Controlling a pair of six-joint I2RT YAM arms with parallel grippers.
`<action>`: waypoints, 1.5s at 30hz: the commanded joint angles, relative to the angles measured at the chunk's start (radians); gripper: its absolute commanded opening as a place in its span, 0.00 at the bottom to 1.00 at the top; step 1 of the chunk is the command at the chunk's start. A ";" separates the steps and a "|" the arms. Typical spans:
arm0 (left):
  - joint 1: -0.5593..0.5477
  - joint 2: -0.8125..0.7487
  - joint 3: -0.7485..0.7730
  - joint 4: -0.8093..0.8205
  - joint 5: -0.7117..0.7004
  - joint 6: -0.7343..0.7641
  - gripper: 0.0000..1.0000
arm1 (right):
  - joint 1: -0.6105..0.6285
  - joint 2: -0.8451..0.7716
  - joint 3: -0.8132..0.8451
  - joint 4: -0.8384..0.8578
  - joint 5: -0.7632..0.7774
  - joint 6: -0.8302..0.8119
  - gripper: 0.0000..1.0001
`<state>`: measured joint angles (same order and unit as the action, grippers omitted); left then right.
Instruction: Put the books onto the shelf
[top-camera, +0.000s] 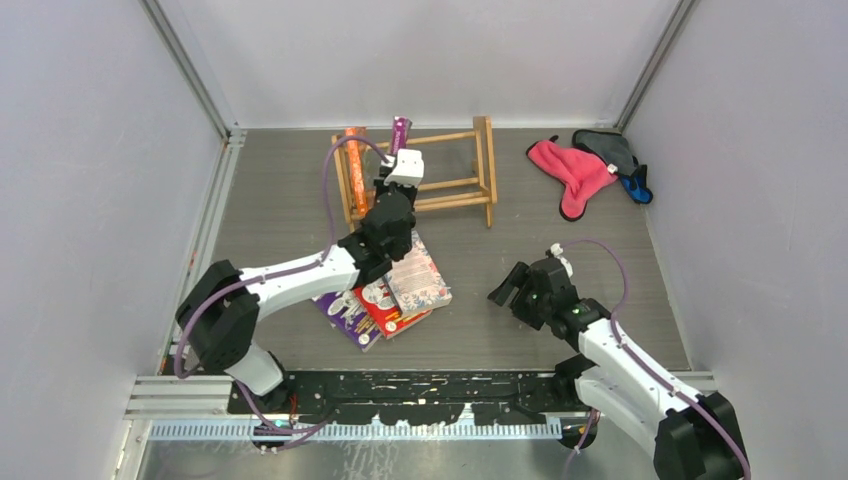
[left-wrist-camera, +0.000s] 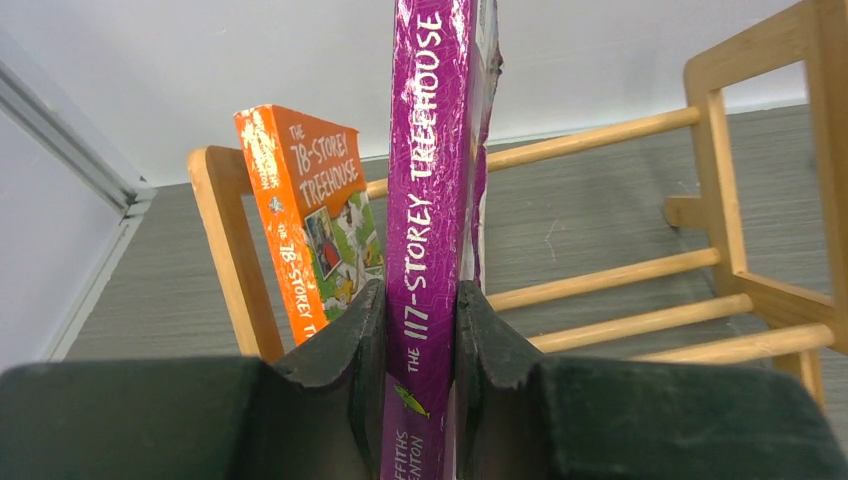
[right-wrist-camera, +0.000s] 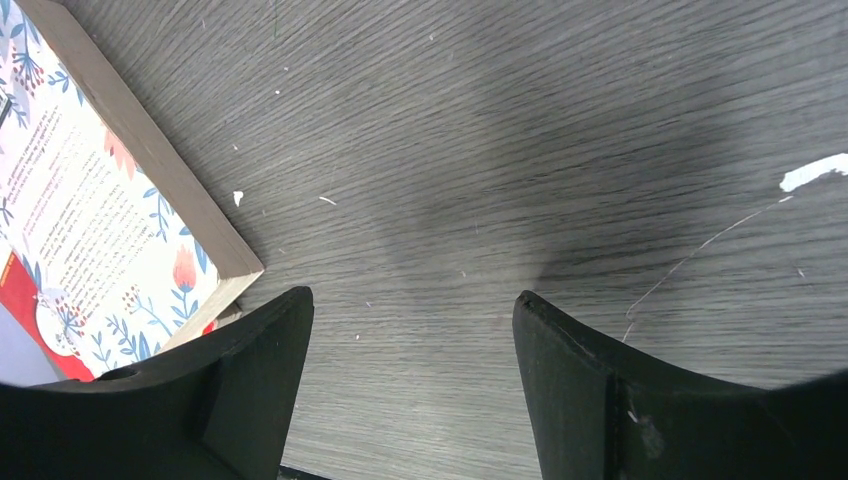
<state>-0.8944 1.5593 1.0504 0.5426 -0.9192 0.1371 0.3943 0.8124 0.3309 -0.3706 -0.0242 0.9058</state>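
placing step: left gripper (left-wrist-camera: 420, 300) clamped tight on the upright purple book (left-wrist-camera: 430, 150) above the shelf (left-wrist-camera: 600, 130) at the far edge of the table (top-camera: 280, 210), beside the standing orange book (left-wrist-camera: 305, 230); right gripper (right-wrist-camera: 410, 330) gapes empty near the stack of books (top-camera: 395, 290); you likely must next lower the purple book into the shelf and release.

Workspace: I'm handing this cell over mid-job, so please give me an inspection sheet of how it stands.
Surface: grey wood-grain table, small white flecks.
Job's things: orange book stands in the shelf; purple book held upright near it; three stacked books lie on the table.
Clutter: pink cloth, grey cloth, far right corner.
Jaws: left jaws shut on purple book; right jaws open, empty.
Cables: purple cable loops along each arm.
Surroundings: pale walls, metal rails.
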 joint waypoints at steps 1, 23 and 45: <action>0.040 0.017 -0.004 0.229 0.001 -0.024 0.00 | -0.002 0.006 0.028 0.044 0.012 -0.024 0.78; 0.166 0.229 -0.012 0.498 0.031 -0.056 0.00 | -0.002 0.120 0.025 0.105 0.011 -0.047 0.78; 0.202 0.284 -0.090 0.615 -0.031 -0.109 0.00 | -0.002 0.145 0.040 0.074 0.020 -0.079 0.78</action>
<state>-0.7025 1.8477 0.9585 0.9928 -0.9020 0.0586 0.3943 0.9558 0.3515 -0.2584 -0.0273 0.8585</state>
